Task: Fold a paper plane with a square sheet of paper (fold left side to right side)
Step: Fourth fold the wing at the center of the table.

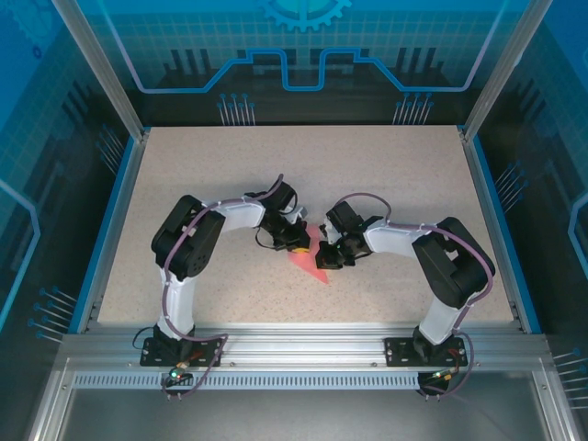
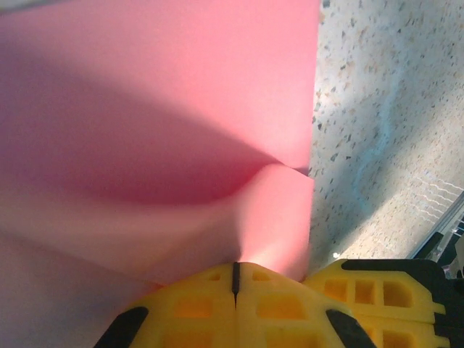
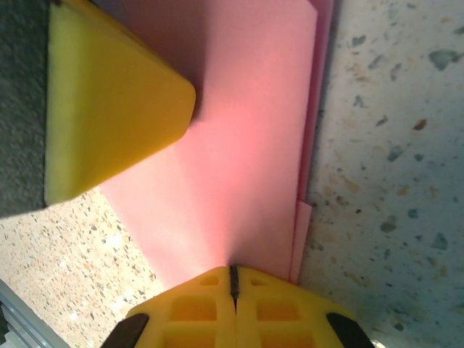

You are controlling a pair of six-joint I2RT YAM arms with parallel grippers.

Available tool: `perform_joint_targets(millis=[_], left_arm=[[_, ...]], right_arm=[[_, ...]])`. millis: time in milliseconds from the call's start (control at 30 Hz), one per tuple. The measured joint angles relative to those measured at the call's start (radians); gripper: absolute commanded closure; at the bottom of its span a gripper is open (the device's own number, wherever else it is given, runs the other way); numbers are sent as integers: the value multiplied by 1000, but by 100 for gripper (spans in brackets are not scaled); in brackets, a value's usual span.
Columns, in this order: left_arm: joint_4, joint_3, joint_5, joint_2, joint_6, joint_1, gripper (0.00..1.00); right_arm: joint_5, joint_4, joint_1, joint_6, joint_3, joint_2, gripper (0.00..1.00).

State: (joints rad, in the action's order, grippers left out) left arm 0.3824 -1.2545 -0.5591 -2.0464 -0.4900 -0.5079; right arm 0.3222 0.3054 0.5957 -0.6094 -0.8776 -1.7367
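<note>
Paper plane lies diagonally, its tip pointing near and rightward.

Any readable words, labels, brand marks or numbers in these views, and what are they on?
None can be read.
The pink paper is plain.
The yellow fingers carry no marks.
The blue backdrop shows a gear graphic and lines, no letters.

My yellow moulded-plastic fingers: matt, smooth, with square recesses. Thin salmon-pink folded paper sheet: matt, smooth, crisply creased, layered along its right edge. Beige speckled tabletop: stone-like, dull, fine-grained. Silver extruded-metal rail at the near edge: satin, ribbed.
</note>
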Motion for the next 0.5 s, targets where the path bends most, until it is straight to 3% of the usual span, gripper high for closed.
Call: perform_joint_targets(millis=[500], left_arm=[[40,-54,2,-31,61,74,99]], right_arm=[[-1,-16,0,0,14,10,100]])
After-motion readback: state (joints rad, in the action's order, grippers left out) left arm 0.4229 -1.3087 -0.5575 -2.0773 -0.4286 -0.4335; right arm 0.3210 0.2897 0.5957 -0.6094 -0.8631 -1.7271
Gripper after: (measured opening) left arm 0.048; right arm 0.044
